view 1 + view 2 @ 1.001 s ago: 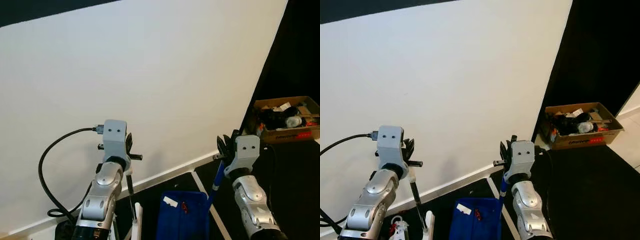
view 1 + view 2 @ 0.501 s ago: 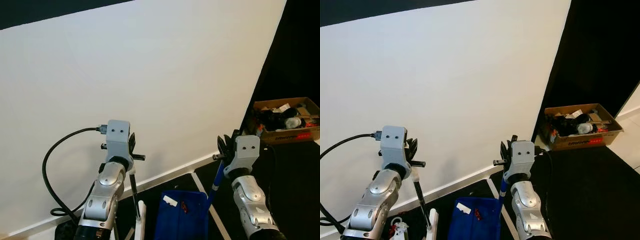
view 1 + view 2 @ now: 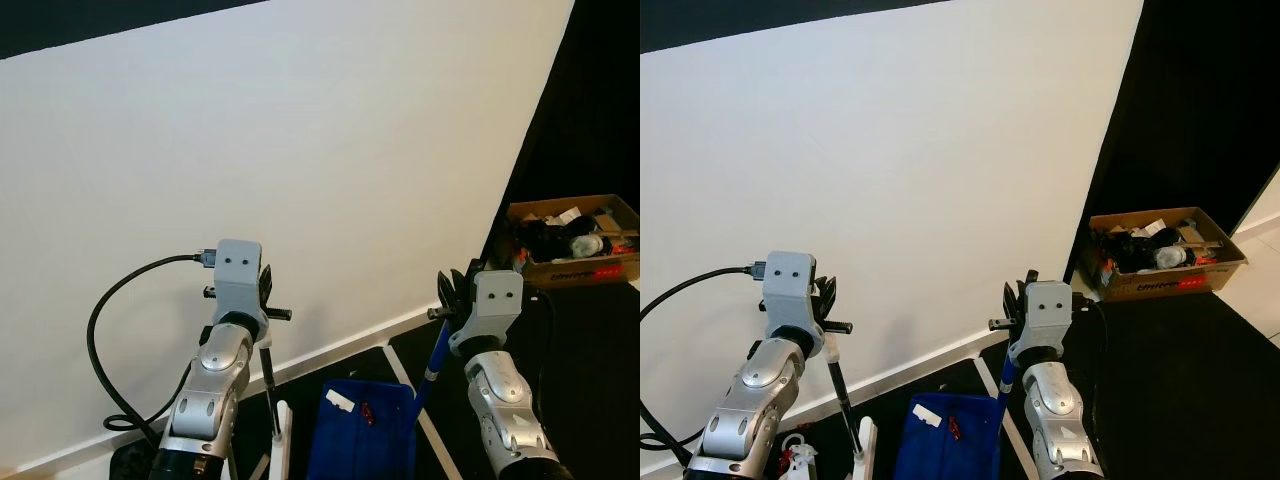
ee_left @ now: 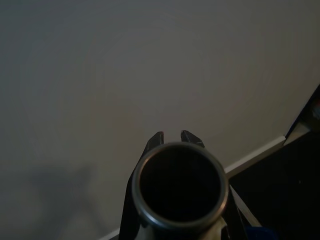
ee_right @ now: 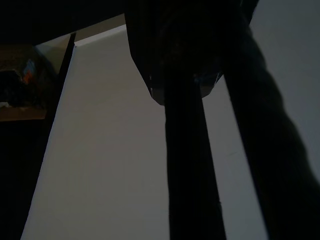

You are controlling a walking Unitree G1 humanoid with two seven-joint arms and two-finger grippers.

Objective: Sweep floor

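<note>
We hold a tool in each arm, facing a large white wall (image 3: 300, 170) that meets a black floor (image 3: 1160, 370) along a pale skirting line. Our left gripper (image 3: 262, 300) is closed around the dark handle of the broom (image 3: 268, 385), whose shaft runs down to a white head near the lower edge of the head views. In the left wrist view the round open top of that handle sits right between our fingers. Our right gripper (image 3: 446, 300) is closed on the blue handle of the dustpan (image 3: 365, 435), and the blue pan rests low between our arms with a white scrap and a small red bit lying in it.

A cardboard box (image 3: 1160, 255) of clutter stands off to our right, well apart from us.

We judge the main risk to be tipping the pan: if our right arm lifts or twists it, the collected bits could spill back onto the floor. The black cable (image 3: 110, 350) looping off our left wrist could also snag the broom during a stroke.
</note>
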